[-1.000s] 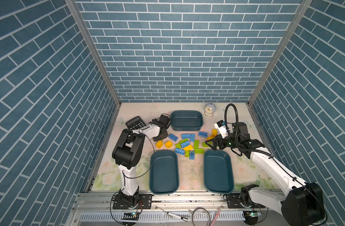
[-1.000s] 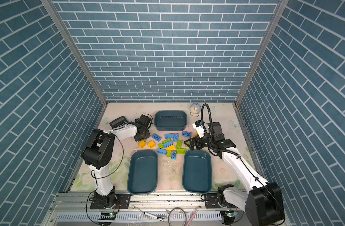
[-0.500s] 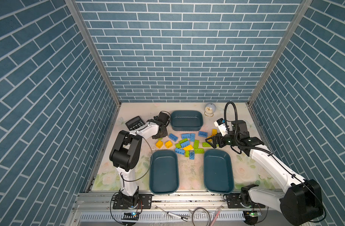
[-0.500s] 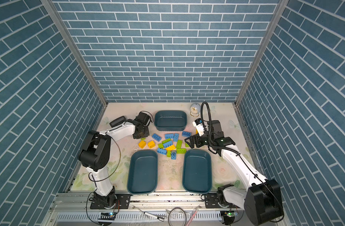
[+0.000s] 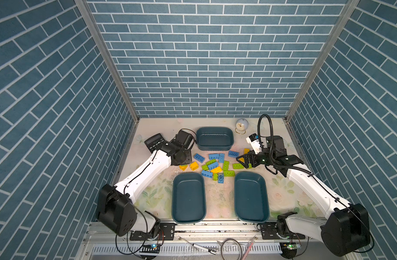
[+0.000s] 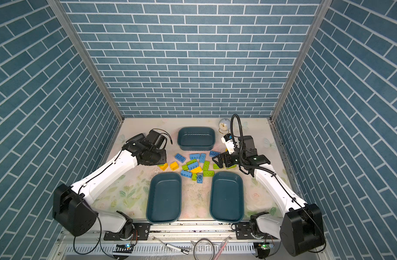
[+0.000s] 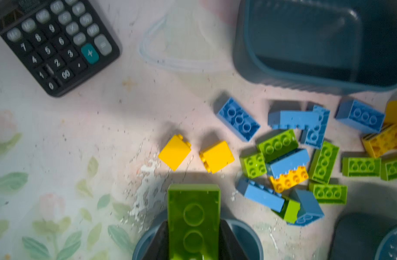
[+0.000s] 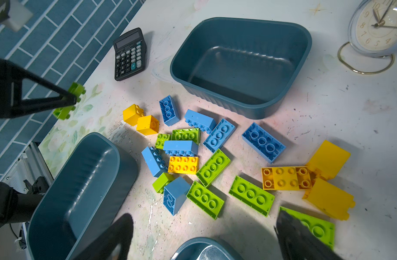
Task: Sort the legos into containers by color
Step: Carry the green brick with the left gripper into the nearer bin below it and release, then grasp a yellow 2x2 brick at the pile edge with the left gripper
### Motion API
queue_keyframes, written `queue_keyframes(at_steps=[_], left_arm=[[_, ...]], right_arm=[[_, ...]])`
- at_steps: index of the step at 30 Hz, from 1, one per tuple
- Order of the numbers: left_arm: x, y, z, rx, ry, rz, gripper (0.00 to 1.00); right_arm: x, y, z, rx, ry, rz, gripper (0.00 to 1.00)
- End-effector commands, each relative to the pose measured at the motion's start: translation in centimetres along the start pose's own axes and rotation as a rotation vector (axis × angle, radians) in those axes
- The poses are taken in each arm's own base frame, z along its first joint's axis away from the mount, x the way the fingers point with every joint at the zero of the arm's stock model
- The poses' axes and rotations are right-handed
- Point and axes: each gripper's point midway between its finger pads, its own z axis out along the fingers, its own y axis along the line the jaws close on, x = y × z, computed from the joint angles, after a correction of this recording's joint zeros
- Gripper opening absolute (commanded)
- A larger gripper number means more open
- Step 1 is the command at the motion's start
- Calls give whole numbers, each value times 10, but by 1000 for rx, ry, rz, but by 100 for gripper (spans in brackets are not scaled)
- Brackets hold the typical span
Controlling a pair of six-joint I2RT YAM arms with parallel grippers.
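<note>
Left gripper: clamped across the two long sides of a lime green brick. It is carried clear of the table at the left edge of the pile, with the hollow underside towards the wrist camera.
Right gripper: jaws wide apart and holding nothing, hovering low over the right end of the pile.
Legos: the rest lie loose on the table in the middle, green, blue and yellow mixed. Some lean on each other, and two small yellow ones sit apart on the left.
Containers: the far tub, the near left tub and the near right tub ring the pile, and all three look empty.
Handling: these are probably light, stiff, hard plastic bricks with slick walls. The flat long sides near mid-length should be the safest hold, not the studs. A brick gripped near one end may pivot.
Stage: sorting has hardly begun. I judge the held green brick is meant for a nearby tub.
Bystanders: the calculator is at far left and the clock at far right.
</note>
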Motion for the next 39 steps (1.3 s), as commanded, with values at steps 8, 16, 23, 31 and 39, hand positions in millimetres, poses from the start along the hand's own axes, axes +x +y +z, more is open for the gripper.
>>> queue_keyframes(at_steps=[8,16,23,31,39], left_arm=[[104,23,16,-80,208,17,31],[102,38,27,-174,202,97,48],[68,25,2,-165,154,183,62],[0,14,33,-108,130,372,71],[-15,28,89,-86,234,450,70]], right_arm=[[2,5,3,-34,44,-56,99],[10,4,3,-29,66,-57,99],[11,5,1,-26,71,-63,99],[5,5,4,-39,70,-63,99],[7,5,3,-35,79,-68,99]])
